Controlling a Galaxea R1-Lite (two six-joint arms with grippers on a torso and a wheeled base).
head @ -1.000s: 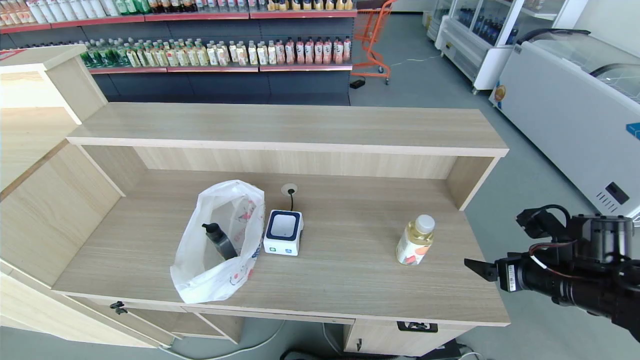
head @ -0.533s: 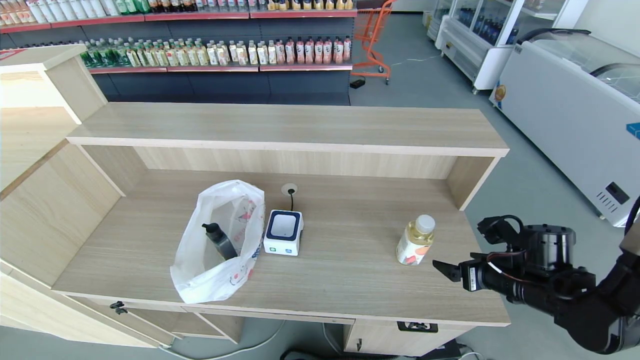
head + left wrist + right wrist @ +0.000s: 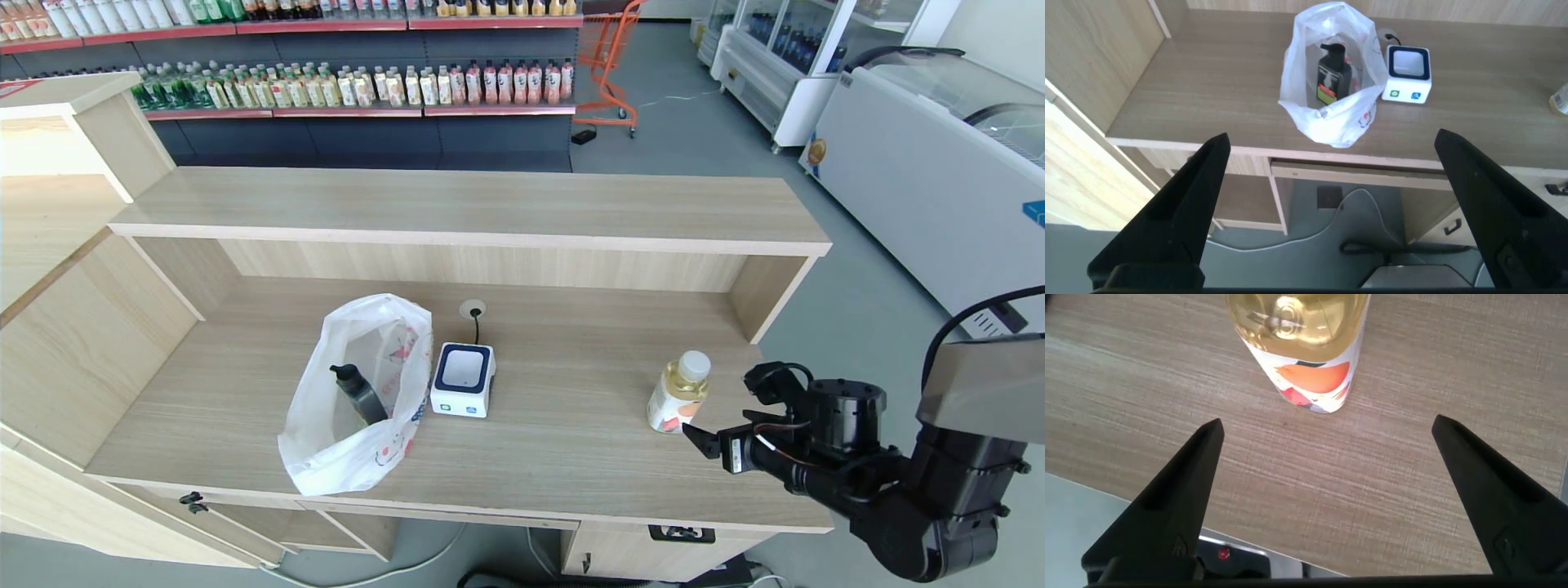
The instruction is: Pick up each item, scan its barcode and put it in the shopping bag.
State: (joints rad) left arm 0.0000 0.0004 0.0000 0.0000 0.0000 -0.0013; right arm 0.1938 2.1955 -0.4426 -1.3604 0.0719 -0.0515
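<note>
1. The bottle (image 3: 679,392) is clear, with pale yellow liquid, a white cap and an orange-printed label. It stands upright on the right part of the counter (image 3: 555,457), well apart from the scanner (image 3: 464,380).
2. The right gripper (image 3: 1327,425) sits low over the counter's right near corner and points at the bottle from the robot's side. Its fingers (image 3: 1176,506) are spread wide with nothing between them.
3. Right wrist view: the bottle's base is just ahead of the fingertips, roughly centred on the gap, with bare wood between it and either finger. Head view: the nearer fingertip is just beside the bottle's base; contact cannot be judged there.
4. The left gripper (image 3: 1333,137) hangs off the counter's near side, over the floor, facing the bag end. Both of its fingers (image 3: 1184,220) are wide apart and empty.
5. The shopping bag (image 3: 359,441) is white plastic with its mouth open, on the counter left of centre. Its right flank is just beside the scanner; I cannot tell whether they touch.
6. A dark pump bottle (image 3: 359,394) is inside the shopping bag, tilted.
7. The scanner is a white box with a dark top panel, between bag and bottle and much nearer the bag. A black cable (image 3: 476,327) runs from its back to a round port in the counter.
8. Beyond the counter are shelves (image 3: 367,86) of bottled drinks
</note>
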